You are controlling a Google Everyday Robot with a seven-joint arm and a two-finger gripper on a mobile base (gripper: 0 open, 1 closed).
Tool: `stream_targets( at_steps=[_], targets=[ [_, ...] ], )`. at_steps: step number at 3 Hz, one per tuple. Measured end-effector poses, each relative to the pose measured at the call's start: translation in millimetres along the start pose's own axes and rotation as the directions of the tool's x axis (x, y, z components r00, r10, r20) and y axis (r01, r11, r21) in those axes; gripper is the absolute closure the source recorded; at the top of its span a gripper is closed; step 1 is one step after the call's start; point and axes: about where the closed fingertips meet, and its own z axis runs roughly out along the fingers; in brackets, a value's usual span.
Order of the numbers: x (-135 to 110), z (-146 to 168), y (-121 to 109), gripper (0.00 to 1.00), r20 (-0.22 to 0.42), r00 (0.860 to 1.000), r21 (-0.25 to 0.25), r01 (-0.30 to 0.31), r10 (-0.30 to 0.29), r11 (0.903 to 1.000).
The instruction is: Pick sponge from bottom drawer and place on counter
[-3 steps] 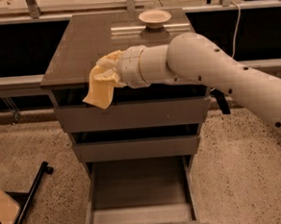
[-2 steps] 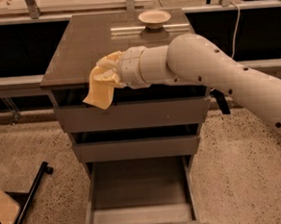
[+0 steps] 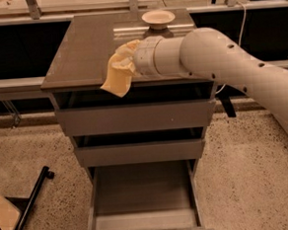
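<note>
The tan-yellow sponge (image 3: 115,78) hangs bent in my gripper (image 3: 124,63), which is shut on its upper end. The sponge is over the front edge of the counter (image 3: 82,47), and its lower corner droops past that edge in front of the top drawer. My white arm reaches in from the right across the counter. The bottom drawer (image 3: 142,196) is pulled out below, and its tray shows nothing inside.
A pale round bowl (image 3: 158,18) sits at the back of the counter. The two upper drawers (image 3: 134,118) stand slightly ajar. A black bar (image 3: 29,206) lies on the speckled floor at the lower left. A dark shelf rail runs behind the cabinet.
My gripper has moved a little to the right and up with the sponge, less far past the counter's front edge.
</note>
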Motion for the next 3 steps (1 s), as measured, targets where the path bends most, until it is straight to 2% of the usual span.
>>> stream_targets(
  at_steps=[1, 2, 3],
  targets=[
    [12.8, -16.5, -44.5, 1.00, -0.072, 0.997, 0.075, 0.034, -0.029, 0.9966],
    [37.0, -17.5, -80.6, 1.00, -0.142, 0.989, 0.105, 0.060, -0.045, 0.9927],
    [66.0, -9.1, -112.9, 1.00, -0.181, 0.982, 0.119, 0.070, -0.048, 0.9904]
  ],
)
